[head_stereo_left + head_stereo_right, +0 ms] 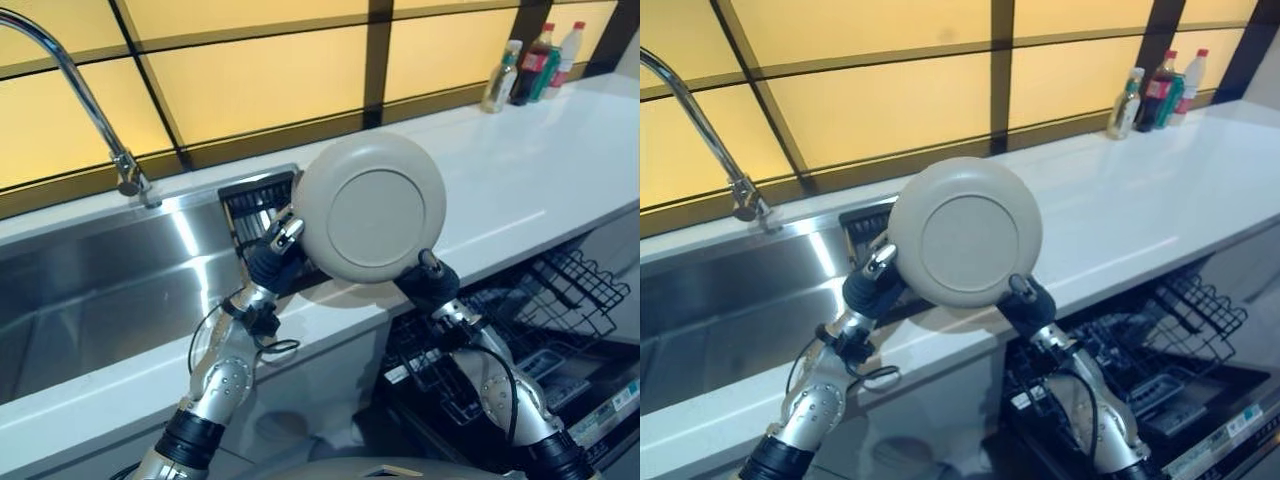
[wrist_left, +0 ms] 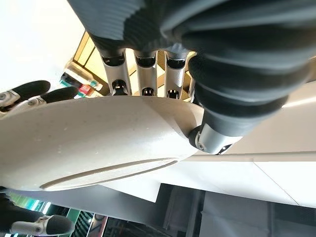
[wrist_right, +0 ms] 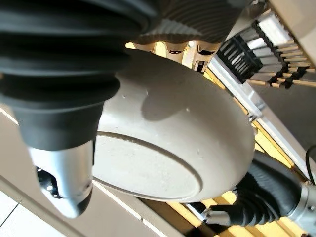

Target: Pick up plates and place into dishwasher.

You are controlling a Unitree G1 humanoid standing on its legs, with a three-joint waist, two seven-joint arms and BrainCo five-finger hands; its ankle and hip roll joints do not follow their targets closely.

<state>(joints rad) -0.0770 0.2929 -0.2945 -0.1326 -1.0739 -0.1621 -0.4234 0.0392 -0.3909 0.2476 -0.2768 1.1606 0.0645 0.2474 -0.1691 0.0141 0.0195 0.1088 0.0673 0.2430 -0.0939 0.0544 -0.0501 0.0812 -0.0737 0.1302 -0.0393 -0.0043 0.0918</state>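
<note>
Plate (image 1: pixel 372 207): beige, round, held up on edge above the counter's front edge, underside with its raised foot ring toward the head camera.
Left hand (image 1: pixel 277 251): clamped on the plate's left rim; thumb on the underside, fingers (image 2: pixel 143 74) behind the rim on the far face.
Right hand (image 1: pixel 428 279): open around the plate's lower right rim; thumb tip on the underside, fingers (image 3: pixel 200 53) over the rim on the far face.
Counter (image 1: pixel 540 170): white, running from the sink to the right.
Sink (image 1: pixel 100 290): stainless steel, left of the plate, with a curved chrome tap (image 1: pixel 85 100) at its back edge.
Drain rack (image 1: pixel 255 200): dark, slotted, at the sink's right end, directly behind the left hand.
Dishwasher (image 1: pixel 545 330): open below the counter at right, black wire rack pulled out.
Bottles (image 1: pixel 530 65): a cluster at the counter's far right; label print too small to read.
Dishwasher panel strip (image 1: pixel 610 405): carries print, not legible.
</note>
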